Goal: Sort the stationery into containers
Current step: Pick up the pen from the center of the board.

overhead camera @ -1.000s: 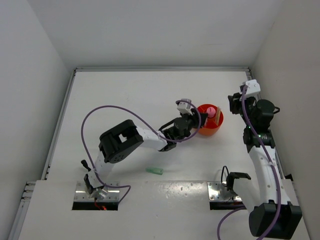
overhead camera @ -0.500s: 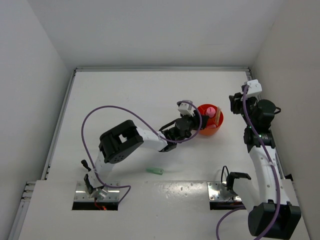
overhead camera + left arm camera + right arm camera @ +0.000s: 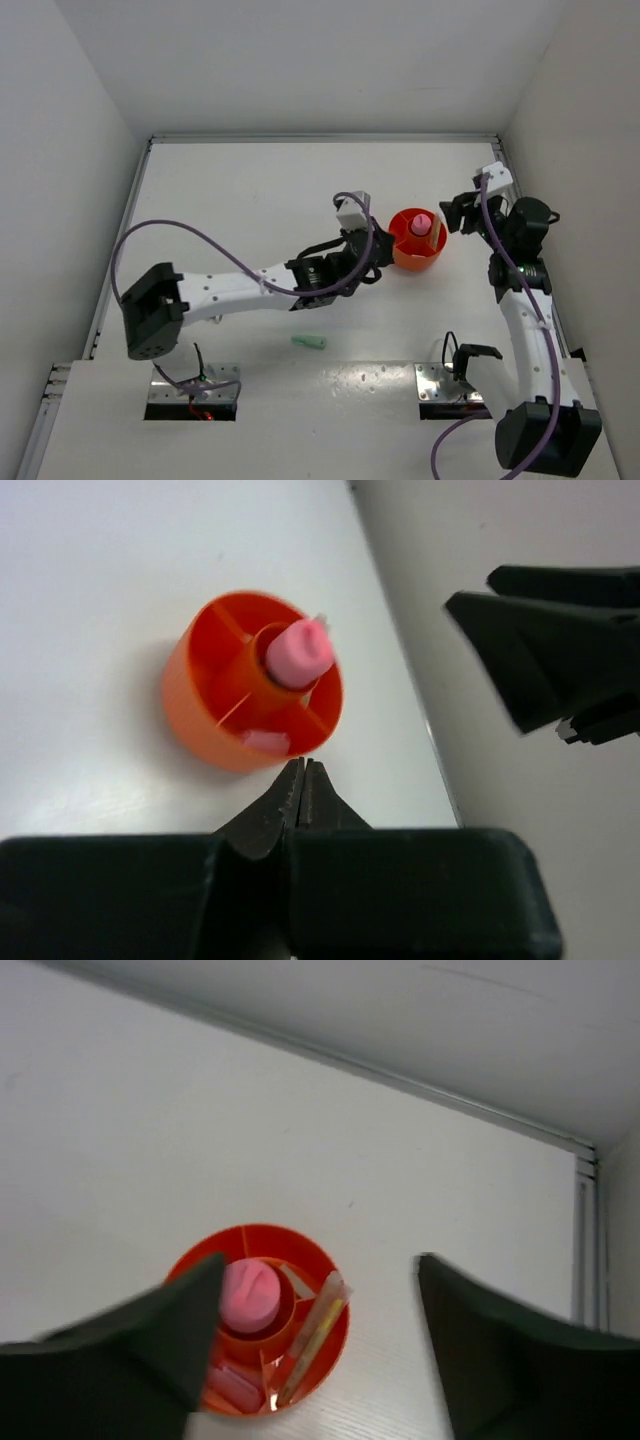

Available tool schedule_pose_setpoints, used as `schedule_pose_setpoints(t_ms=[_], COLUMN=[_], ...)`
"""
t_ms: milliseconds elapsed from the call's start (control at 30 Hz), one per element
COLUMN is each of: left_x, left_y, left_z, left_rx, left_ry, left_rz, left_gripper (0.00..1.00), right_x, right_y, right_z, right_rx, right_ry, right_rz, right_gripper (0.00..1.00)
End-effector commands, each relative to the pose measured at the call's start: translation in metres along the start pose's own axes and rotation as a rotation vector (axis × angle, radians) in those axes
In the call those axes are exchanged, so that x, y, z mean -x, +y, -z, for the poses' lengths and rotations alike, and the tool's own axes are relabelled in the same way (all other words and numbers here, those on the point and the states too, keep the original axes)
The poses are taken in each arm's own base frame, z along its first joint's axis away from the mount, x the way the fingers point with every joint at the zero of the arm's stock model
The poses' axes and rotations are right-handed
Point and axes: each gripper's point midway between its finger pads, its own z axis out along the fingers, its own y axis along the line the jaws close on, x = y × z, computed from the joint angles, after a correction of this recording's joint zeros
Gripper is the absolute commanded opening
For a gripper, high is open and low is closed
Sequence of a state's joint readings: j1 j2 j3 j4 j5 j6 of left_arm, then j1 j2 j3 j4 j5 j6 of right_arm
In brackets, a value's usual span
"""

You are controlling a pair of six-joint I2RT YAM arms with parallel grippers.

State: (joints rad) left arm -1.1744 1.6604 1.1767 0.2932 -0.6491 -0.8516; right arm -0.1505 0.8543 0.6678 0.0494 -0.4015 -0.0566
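One divided orange cup (image 3: 405, 257) — pink-capped tube (image 3: 421, 221) central

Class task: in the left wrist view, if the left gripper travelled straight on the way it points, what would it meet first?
Most likely the near rim of the orange cup, ahead of and below the closed left gripper. The exact aim is unclear, so it might instead pass over the rim to the pink-capped tube.

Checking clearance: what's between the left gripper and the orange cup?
Nothing; the left wrist view shows the shut left gripper well above the orange cup and short of it.
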Motion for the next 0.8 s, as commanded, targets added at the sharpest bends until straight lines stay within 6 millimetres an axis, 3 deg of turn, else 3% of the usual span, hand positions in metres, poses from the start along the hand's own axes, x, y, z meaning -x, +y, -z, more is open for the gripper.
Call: schedule_pose_setpoints(t_ms=[0, 33, 100, 133, 167, 233, 267, 300, 367, 500, 767], left_x=[-0.026, -0.044, -0.067, -0.078, -0.087, -0.091, -0.095, -0.092, -0.091, -0.09, -0.119], left_y=[0.086, 0.11, 0.153, 0.163, 0.167, 0.184, 0.183, 0.187, 0.205, 0.203, 0.201], left_z=[0.053, 0.07, 0.11, 0.125, 0.14, 0.168, 0.179, 0.188, 0.203, 0.203, 0.19], left_rx=[0.394, 0.47, 0.627, 0.676, 0.695, 0.787, 0.798, 0.828, 0.915, 0.97, 1.014], left_ry=[0.179, 0.236, 0.313, 0.366, 0.392, 0.39, 0.394, 0.377, 0.324, 0.29, 0.311], left_rz=[0.041, 0.078, 0.182, 0.228, 0.249, 0.347, 0.364, 0.37, 0.381, 0.408, 0.477], left_gripper=[0.02, 0.18, 0.41, 0.46, 0.59, 0.66, 0.71, 0.74, 0.82, 0.85, 0.82], right_x=[0.0, 0.0, -0.008, -0.004, -0.007, -0.011, -0.012, -0.012, -0.014, -0.011, -0.011], right_y=[0.039, 0.048, 0.061, 0.059, 0.062, 0.062, 0.063, 0.063, 0.058, 0.054, 0.052], right_z=[0.0, -0.004, -0.002, -0.005, -0.005, -0.01, -0.009, -0.009, -0.012, -0.012, -0.011], right_rx=[0.261, 0.335, 0.426, 0.429, 0.45, 0.464, 0.465, 0.465, 0.439, 0.401, 0.38], right_ry=[0.025, 0.042, 0.106, 0.116, 0.135, 0.156, 0.164, 0.164, 0.162, 0.141, 0.141], right_rz=[0.012, -0.015, -0.068, -0.075, -0.095, -0.115, -0.122, -0.122, -0.118, -0.109, -0.11], right_gripper=[0.4, 0.0, 0.0, 0.0, 0.14, 0.33, 0.43, 0.48, 0.48, 0.48, 0.48])
